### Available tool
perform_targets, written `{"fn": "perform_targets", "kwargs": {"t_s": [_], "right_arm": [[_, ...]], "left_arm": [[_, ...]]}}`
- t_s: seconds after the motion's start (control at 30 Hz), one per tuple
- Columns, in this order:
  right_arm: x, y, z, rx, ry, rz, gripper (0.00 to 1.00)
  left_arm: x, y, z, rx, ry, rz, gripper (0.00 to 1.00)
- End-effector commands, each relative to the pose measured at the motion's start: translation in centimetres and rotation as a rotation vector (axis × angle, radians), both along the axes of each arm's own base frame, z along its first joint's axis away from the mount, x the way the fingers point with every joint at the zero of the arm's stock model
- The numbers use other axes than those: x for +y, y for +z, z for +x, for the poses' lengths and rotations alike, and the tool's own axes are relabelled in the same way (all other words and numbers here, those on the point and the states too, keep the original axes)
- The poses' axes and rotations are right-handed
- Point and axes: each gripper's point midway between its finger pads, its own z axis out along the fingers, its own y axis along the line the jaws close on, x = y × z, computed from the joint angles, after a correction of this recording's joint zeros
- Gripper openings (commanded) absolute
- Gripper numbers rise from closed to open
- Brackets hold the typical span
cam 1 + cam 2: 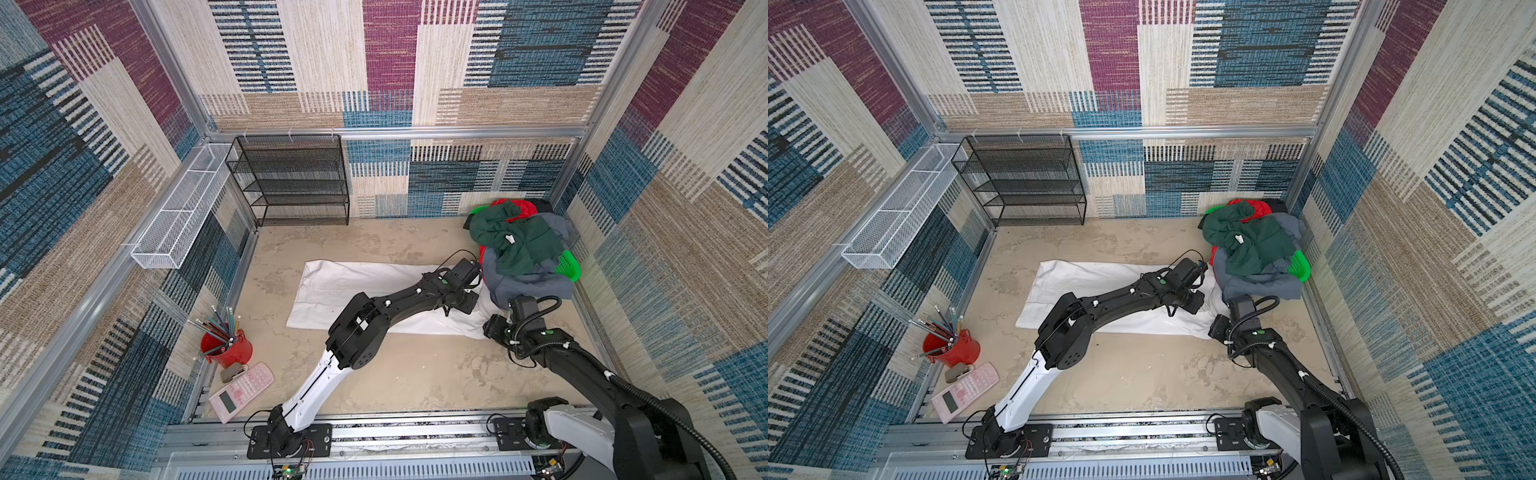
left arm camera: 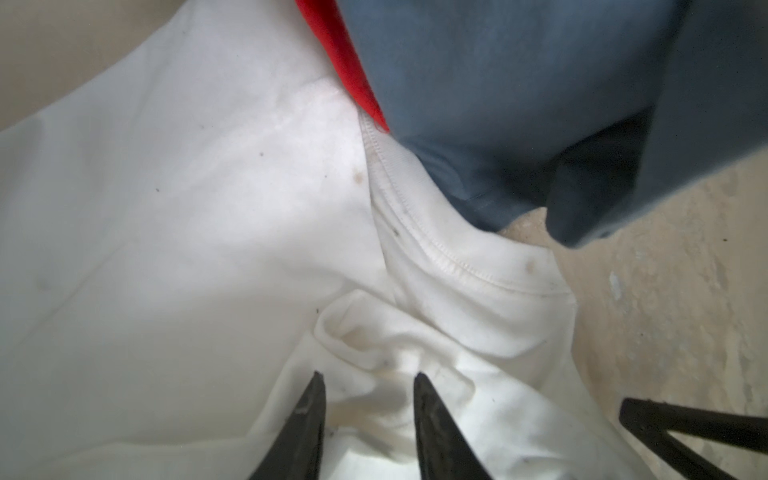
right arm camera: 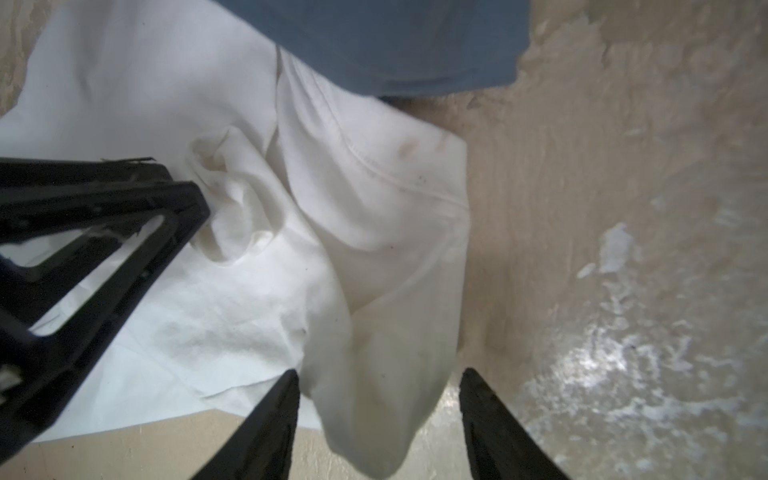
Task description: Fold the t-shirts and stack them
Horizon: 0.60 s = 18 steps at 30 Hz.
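— T-shirts, four showing: white t-shirt lying left-to-right across the worktop, collar facing three heaping on the basket.
— And left hand is hanging half-open, right hand wide, both straddling its cloth.

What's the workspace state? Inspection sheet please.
Surface: beige tabletop, mottled, worn patches.
Job's things: white t-shirt spread flat mid-table; dark green shirt, grey-blue shirt and red shirt heaped on green basket, far right.
Clutter: red pencil cup, pink calculator, near left.
Grippers: left gripper open astride a bunched white fold; right gripper open over the white shirt's corner.
Cables: black cable loops at both wrists.
Surroundings: patterned walls; black mesh shelf, white wire tray at back left.
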Motion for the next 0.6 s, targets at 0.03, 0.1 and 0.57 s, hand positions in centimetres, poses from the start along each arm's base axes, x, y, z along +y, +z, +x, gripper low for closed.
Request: {"fn": "perform_targets", "kwargs": {"t_s": [0.03,0.1,0.57], "right_arm": [[0.1,0.6,0.6,-0.029,-0.004,0.007,0.63],[0.1,0.6,0.6,-0.032,-0.004,0.009,0.63],[0.2,0.5,0.5,-0.030,-0.003,0.018,0.63]], "left_arm": [[0.1,1.3,-0.7,-0.056,-0.086,-0.031,0.42],[0.2,1.5,-1.2,-0.056,-0.111,-0.036,0.43],[-0.1,-2.1,-1.6,-0.109,-0.195,0.105,0.47]]}}
